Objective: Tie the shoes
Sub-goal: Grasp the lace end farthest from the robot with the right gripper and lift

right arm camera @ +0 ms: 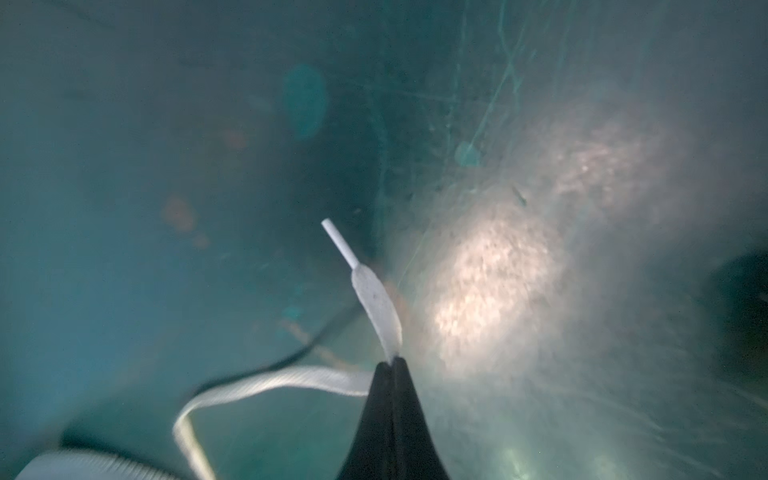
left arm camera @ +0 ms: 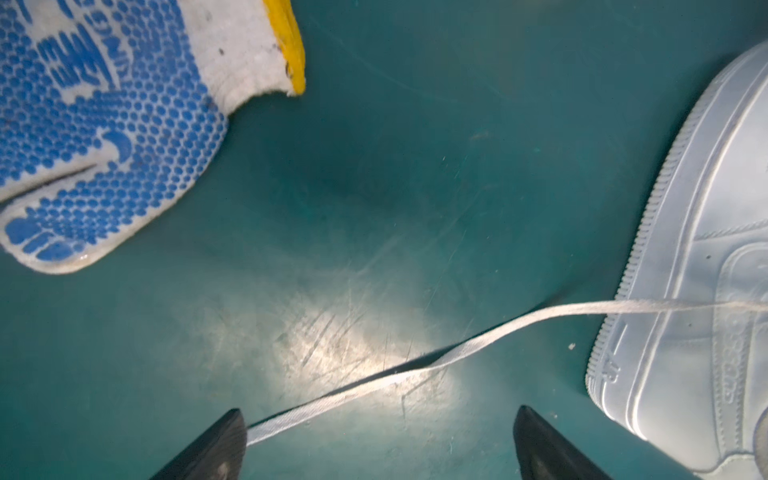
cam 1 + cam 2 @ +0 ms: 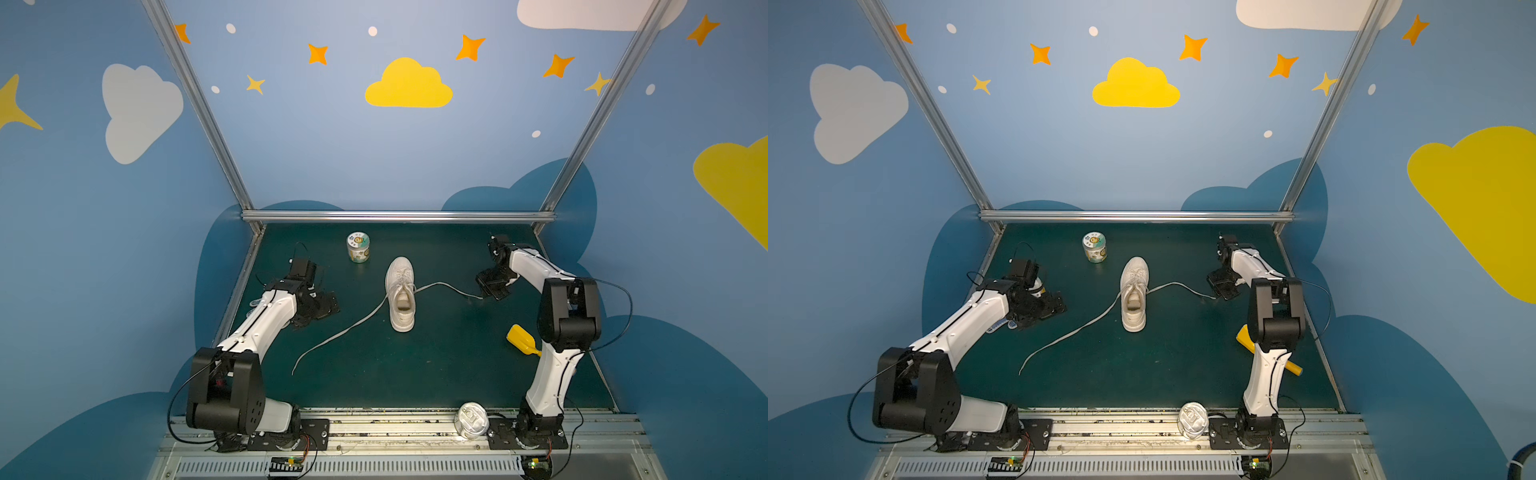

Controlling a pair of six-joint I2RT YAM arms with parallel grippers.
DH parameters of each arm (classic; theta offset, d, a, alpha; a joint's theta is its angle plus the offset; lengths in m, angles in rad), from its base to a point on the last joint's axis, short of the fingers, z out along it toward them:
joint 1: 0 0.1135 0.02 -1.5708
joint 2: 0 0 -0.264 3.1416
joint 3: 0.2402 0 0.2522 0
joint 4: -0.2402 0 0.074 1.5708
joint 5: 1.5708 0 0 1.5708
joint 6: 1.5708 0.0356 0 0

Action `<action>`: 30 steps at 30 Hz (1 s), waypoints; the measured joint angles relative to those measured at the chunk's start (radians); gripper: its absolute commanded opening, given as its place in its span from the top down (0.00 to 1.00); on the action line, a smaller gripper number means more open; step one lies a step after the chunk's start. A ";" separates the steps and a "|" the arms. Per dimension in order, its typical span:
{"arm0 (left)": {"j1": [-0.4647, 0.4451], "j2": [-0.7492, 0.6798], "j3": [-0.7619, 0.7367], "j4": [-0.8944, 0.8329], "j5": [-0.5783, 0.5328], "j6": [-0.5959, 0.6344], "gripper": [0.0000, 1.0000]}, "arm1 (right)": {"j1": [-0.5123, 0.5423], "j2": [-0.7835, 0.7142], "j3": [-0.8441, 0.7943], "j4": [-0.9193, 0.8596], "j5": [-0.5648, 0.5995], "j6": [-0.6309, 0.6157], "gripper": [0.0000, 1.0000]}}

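At mid-desk (image 3: 457, 365) the shoe (image 3: 401, 295) stands untied. My right pincer (image 1: 392, 362) is clamped on the right lace (image 1: 378, 307) near its tip (arm bent low to the desk). My left pincer (image 2: 379, 415) gapes wide, empty, over the left lace (image 2: 415, 370). I judge this the gathering of ends; next, the left must close on its lace.

White low-top sneaker (image 3: 401, 295) stands upright mid-desk (image 3: 436, 365), toe to the rear — untied. One flat lace (image 3: 340, 332) trails slack toward front left; the other lace (image 3: 446, 286) runs right, tip pinched in the right pincer (image 1: 392, 363).
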 measured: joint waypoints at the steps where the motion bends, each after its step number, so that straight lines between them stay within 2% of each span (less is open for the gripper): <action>1: 0.000 -0.004 -0.002 -0.005 0.000 0.005 0.01 | 0.001 -0.034 -0.002 0.000 0.006 -0.017 1.00; 7: 0.000 -0.026 -0.019 -0.014 0.002 0.022 0.01 | 0.023 -0.221 0.014 0.003 0.041 -0.159 1.00; 15: -0.001 -0.090 -0.055 -0.022 0.005 0.022 0.01 | 0.153 -0.265 0.144 0.050 0.046 -0.431 1.00; 22: -0.005 -0.106 -0.068 -0.031 0.012 0.022 0.01 | 0.310 -0.277 0.173 0.215 -0.054 -0.629 1.00; 30: -0.005 -0.108 -0.113 -0.037 0.023 0.023 0.01 | 0.443 -0.181 0.256 0.400 -0.193 -0.717 1.00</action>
